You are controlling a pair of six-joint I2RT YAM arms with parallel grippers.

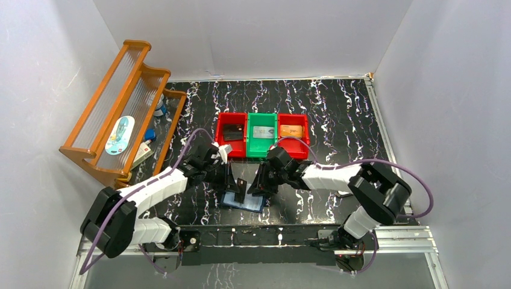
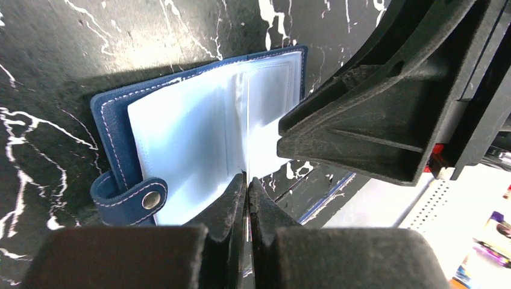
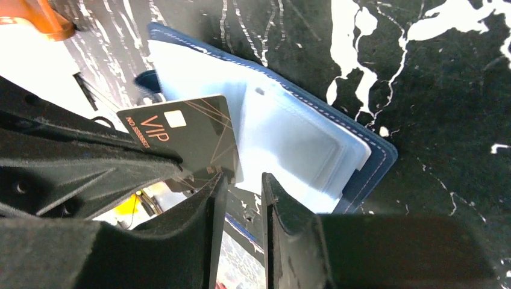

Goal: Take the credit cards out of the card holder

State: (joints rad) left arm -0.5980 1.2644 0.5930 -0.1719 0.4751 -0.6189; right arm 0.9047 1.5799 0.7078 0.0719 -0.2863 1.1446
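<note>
The navy-blue card holder (image 1: pixel 246 203) lies open on the black marbled table, its pale blue sleeves facing up (image 2: pixel 181 120) (image 3: pixel 301 138). My left gripper (image 1: pixel 234 179) (image 2: pixel 247 177) is shut on a black credit card (image 1: pixel 241 188) marked VIP (image 3: pixel 187 135). It holds the card upright over the holder's left half, and in the left wrist view the card shows only edge-on. My right gripper (image 1: pixel 263 185) (image 3: pixel 243 177) is open with a narrow gap, just over the holder's far edge, beside the card's lower corner.
Behind the holder stand a red bin (image 1: pixel 232 143) with a dark card, a green bin (image 1: pixel 263 144) with a silver-grey card, and a red bin (image 1: pixel 293 141) with an orange card. A wooden rack (image 1: pixel 120 108) stands at the far left.
</note>
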